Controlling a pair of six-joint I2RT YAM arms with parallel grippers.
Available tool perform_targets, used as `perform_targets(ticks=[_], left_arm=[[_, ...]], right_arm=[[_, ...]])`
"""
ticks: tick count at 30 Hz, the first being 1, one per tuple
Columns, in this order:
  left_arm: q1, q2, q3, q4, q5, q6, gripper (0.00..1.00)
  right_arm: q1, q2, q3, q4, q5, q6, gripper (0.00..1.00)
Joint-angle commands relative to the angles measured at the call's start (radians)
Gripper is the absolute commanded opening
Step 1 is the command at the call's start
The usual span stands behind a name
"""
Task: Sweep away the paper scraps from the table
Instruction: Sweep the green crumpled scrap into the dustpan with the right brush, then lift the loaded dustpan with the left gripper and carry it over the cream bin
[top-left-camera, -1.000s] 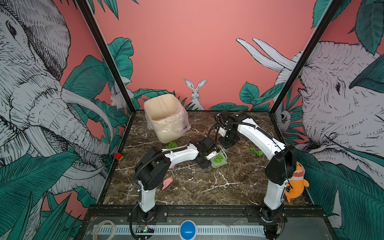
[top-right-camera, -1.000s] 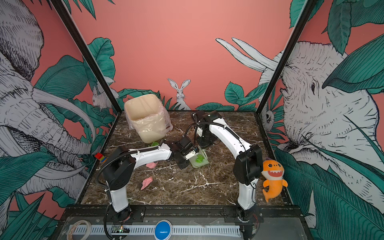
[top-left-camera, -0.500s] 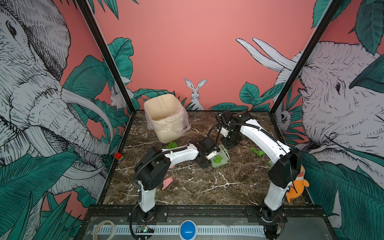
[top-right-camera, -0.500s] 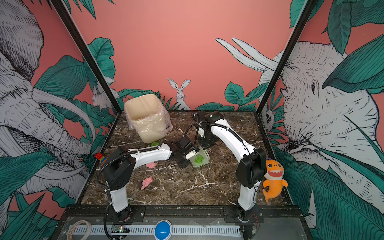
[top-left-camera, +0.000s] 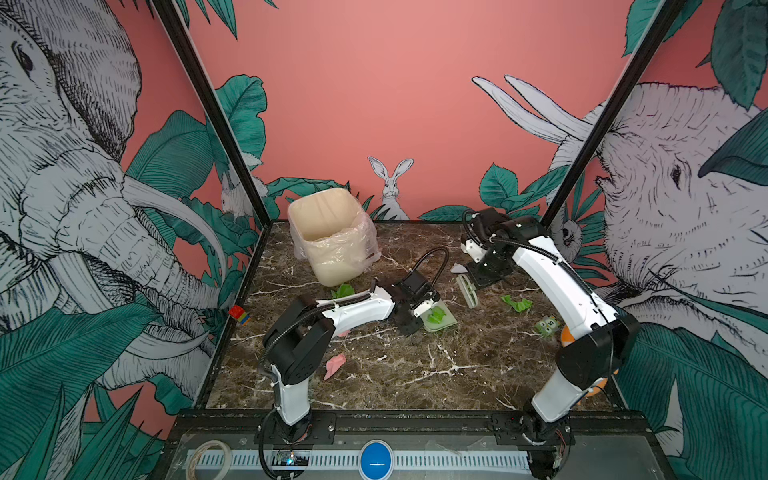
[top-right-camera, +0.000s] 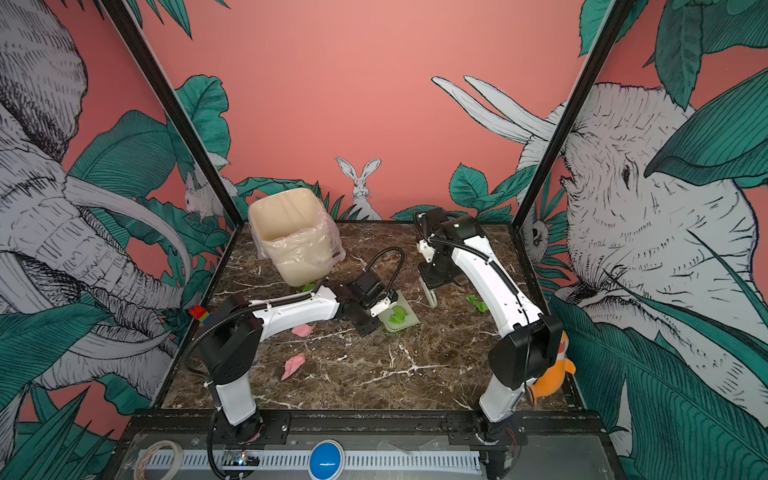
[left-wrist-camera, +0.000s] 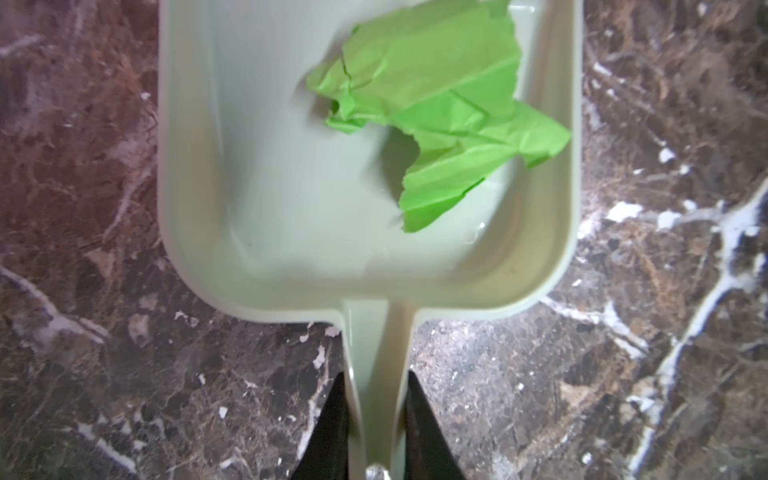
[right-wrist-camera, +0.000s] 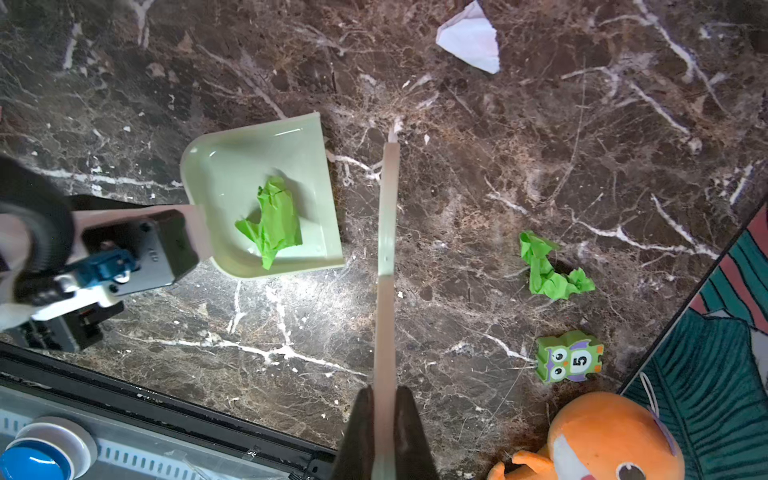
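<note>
right pincer clamping brush has pulled away from dustpan, which left pincer grips.

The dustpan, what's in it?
One crumpled bright green paper scrap lies inside the dustpan; the rest of its floor shows bare. Whatever might sit beneath the scrap is covered.

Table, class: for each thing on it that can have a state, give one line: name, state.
left gripper: shut on dustpan
right gripper: shut on brush
dustpan: holding green scrap
brush: beside dustpan, apart
bin: open, bag-lined
pink scrap: loose on table
</note>
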Motion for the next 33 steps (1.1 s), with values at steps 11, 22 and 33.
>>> perform_targets(ticks=[11,22,33], left_arm=[[0.054,-0.232,0.042,-0.139,0.013,-0.064,0.15],[0.181,-0.349,0.219,-0.371,-0.017,-0.055,0.15],[0.354,-0.355,0.46,-0.567,0.026,-0.076,0.16]], right_arm=[[-0.024,-0.064,-0.127,0.03,-0.055,0.012,0.0],[-0.03,-0.11,-0.168,0.055,-0.079,0.018,0.0],[-0.033,-0.108,-0.162,0.057,-0.09,0.01,0.0]])
